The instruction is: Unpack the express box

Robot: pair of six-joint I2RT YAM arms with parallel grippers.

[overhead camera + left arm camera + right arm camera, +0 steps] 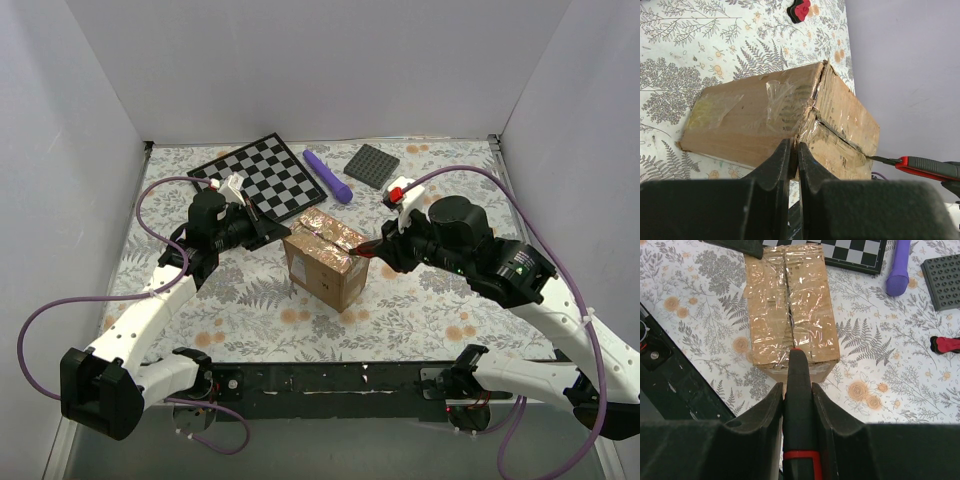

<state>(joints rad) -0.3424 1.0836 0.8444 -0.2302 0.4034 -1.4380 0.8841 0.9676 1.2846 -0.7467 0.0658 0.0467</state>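
Floral table (pixel 685 45), knife (pixel 917 164) at express box (pixel 750 117)

You have the express box (pixel 325 255) near the middle of the floral tablecloth (pixel 440 305): a small brown cardboard carton, sitting flat with one corner turned toward the near edge. Wrinkled, glossy clear tape covers its top flaps across the centre seam, and small black print marks one near side.

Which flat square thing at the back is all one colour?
The dark grey studded plate, just right of the purple stick. The other square, the checkerboard on the left, is patterned in black and white squares.
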